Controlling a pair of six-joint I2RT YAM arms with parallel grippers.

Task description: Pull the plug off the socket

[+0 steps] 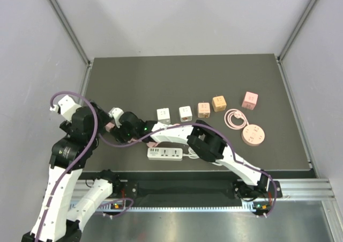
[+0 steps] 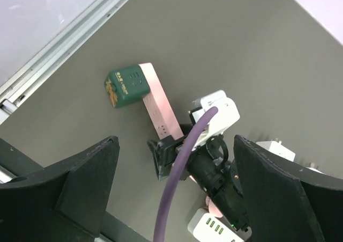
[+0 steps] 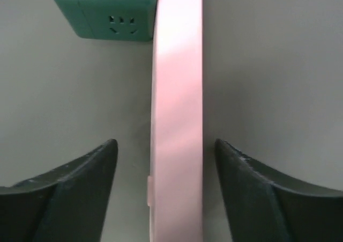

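Note:
A green cube plug (image 2: 127,85) sits plugged into the far end of a long pink power strip (image 2: 159,105) lying on the grey table. In the right wrist view the strip (image 3: 177,118) runs between my right gripper's (image 3: 166,188) open fingers, which straddle it without touching; the green plug (image 3: 104,11) lies ahead, to the left. My left gripper (image 2: 177,193) is open and empty, held above the right gripper's finger (image 2: 163,156). In the top view both grippers (image 1: 98,116) (image 1: 115,121) meet at the table's left and hide the plug.
A white power strip (image 1: 165,154) lies near the front edge. A row of cube adapters stands mid-table: two white (image 1: 163,115), one peach (image 1: 203,109), one orange (image 1: 218,103), one pink (image 1: 250,100). A round pink socket (image 1: 253,136) with coiled cable (image 1: 234,117) lies at the right.

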